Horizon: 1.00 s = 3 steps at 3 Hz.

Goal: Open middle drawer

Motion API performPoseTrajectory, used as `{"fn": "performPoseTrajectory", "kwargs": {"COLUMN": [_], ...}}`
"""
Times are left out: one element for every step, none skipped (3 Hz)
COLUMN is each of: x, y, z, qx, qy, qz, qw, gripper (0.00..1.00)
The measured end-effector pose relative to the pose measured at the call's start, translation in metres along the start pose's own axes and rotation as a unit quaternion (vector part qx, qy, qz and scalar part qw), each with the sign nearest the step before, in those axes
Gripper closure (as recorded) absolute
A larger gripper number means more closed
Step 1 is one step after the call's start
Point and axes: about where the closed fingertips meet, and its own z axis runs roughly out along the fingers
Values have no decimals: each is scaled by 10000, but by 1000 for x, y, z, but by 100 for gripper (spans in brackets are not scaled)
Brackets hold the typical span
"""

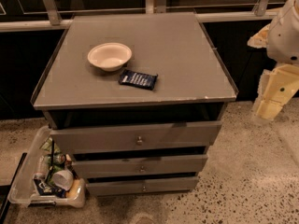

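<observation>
Your gripper (pixel 270 101) hangs off the right side of the cabinet (pixel 140 94), well above its top and well apart from every drawer front. It is fully open and holds nothing.

The middle drawer (pixel 103 166) sits second from the cabinet's top and looks nearly shut. Its small knob (pixel 142 169) is at the centre.

The likeliest error is taking the wrong knob, since the top drawer (pixel 93 138) carries a similar one directly above. That drawer also juts out past the middle front, so a steep approach may strike its panel. The knob is small, and an off-centre grasp may slip. A hard pull could jolt the cabinet and shift the bowl (pixel 109 55) and snack packet (pixel 138 79) on its top.
</observation>
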Motion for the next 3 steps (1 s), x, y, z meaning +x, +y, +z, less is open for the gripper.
{"fn": "performPoseTrajectory", "kwargs": {"x": [0, 1, 2], "y": [-3, 3, 28], "z": [-3, 10, 40], "qx": [75, -18, -54], "qy": [20, -288, -829], "qz": [5, -78, -327], "qw": [10000, 9996, 9960], "gripper": [0, 0, 0]}}
